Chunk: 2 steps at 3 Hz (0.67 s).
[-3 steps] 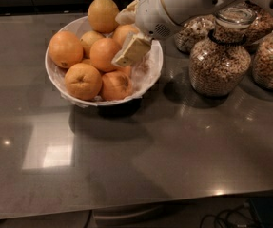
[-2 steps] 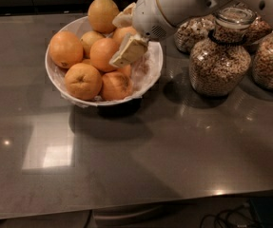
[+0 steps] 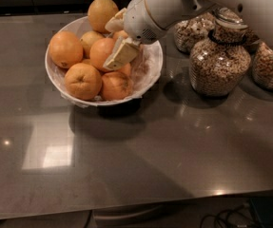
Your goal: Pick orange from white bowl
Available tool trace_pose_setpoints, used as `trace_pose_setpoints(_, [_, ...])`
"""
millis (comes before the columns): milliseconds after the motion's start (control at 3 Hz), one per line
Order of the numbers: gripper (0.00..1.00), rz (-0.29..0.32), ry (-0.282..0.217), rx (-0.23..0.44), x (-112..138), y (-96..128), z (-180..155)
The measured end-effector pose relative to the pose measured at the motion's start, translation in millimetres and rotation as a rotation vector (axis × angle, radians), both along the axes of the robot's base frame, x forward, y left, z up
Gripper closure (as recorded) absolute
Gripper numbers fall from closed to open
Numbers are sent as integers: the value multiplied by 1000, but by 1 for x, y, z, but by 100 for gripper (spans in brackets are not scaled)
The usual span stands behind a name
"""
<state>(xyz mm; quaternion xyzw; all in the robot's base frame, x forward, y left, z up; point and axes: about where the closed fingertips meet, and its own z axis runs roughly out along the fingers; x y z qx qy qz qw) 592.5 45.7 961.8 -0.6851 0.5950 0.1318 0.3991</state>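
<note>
The grey countertop [image 3: 141, 165] fills nearly the whole view, and the white robot arm [image 3: 174, 4] enters from 1 o'clock, reaching down and left. The white bowl [image 3: 149, 63] sits at about 10 o'clock on the counter. Four glass jars of grain stand at 2 to 3 o'clock, the nearest jar [image 3: 219, 63] just beside the bowl's right rim. The bowl holds a heap of fruit. A larger yellowish fruit [image 3: 102, 12] is perched at its 12 o'clock edge, another fruit [image 3: 65, 49] lies at 9 o'clock, and one with a stem dimple [image 3: 82, 80] lies at 7 o'clock. The orange [image 3: 100, 51], smooth and deep-coloured, is near the bowl's centre, packed against its neighbours. The gripper [image 3: 119, 38] is down among the fruit, just to the orange's 2 o'clock. It is spread wide, and one of its pale fingers [image 3: 121, 55] lies along the orange's right flank. Whether that finger presses the skin cannot be told. The step in hand looks like the reach into the bowl, with the grasp not yet made. The next move likely calls for centring the spread fingers on the orange, squeezing firmly, then lifting straight up. The crowded pile could let the round fruit roll aside or let a neighbour get nudged.
</note>
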Motion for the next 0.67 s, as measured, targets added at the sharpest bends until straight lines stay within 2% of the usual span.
trace_pose_setpoints(667, [36, 28, 36, -4, 12, 14, -23])
